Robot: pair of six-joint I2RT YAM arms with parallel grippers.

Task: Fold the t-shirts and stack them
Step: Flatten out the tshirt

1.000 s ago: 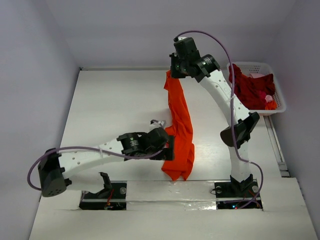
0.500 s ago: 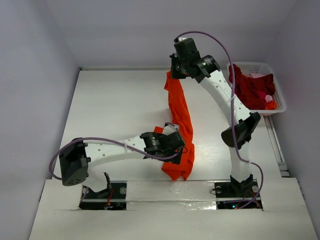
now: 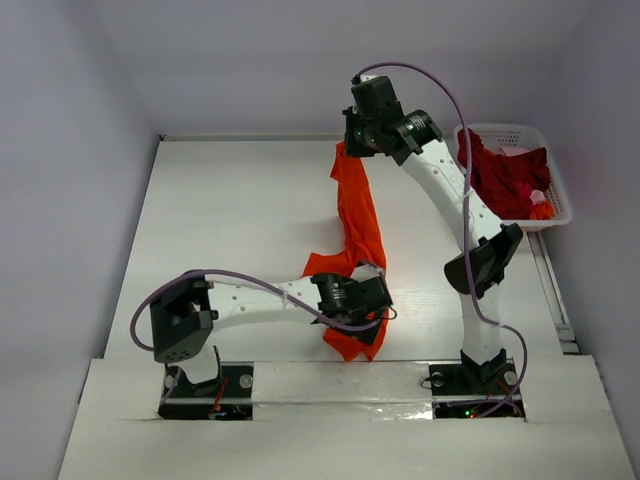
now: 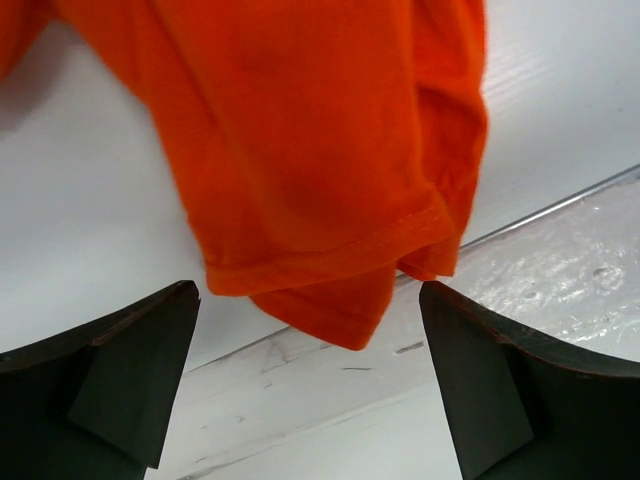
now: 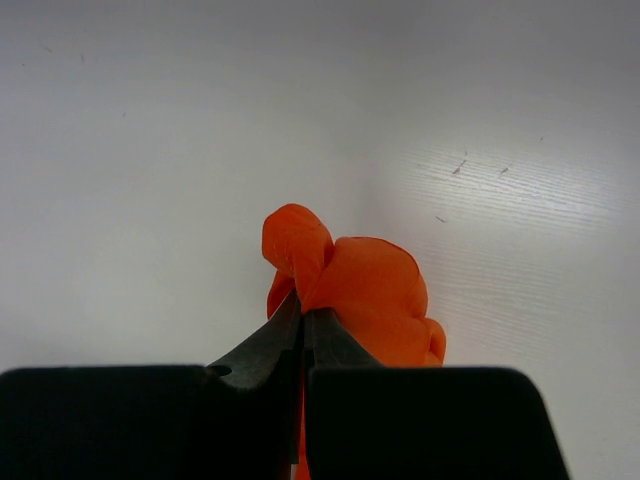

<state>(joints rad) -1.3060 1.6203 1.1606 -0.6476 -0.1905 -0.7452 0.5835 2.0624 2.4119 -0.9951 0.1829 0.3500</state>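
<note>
the orange t-shirt hangs in a long drape over the middle of the table, top end bunched toward the far side, lower hem near the table's near edge; the right gripper is clamped tight on the bunched top; the left gripper is spread wide at the lower hem, gripping nothing; dark red t-shirts lie heaped in the white basket at the far right.

right gripper raised high, jaws pinched shut; left gripper low, jaws wide apart
</note>
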